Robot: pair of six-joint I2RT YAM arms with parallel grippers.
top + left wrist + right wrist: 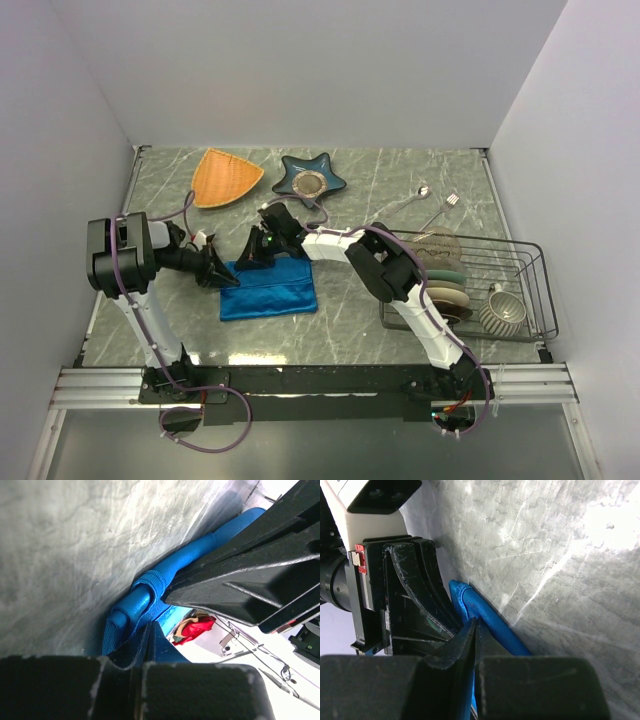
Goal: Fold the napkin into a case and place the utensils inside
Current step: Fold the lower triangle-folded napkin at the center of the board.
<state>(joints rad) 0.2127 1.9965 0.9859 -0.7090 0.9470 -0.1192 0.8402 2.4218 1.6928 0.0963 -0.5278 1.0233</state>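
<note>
Top cam: fixed, high behind arm bases, looks down on whole table, far. L wrist cam: behind left claw, v. close, looks along it at napkin edge past its end. R wrist cam: same behind right claw. All 3 share that edge; each wrist view shows the other claw opposite.

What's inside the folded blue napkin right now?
The spoon and fork lie on the table, apart from the napkin, so not those. Its folded layers hide the interior.
</note>
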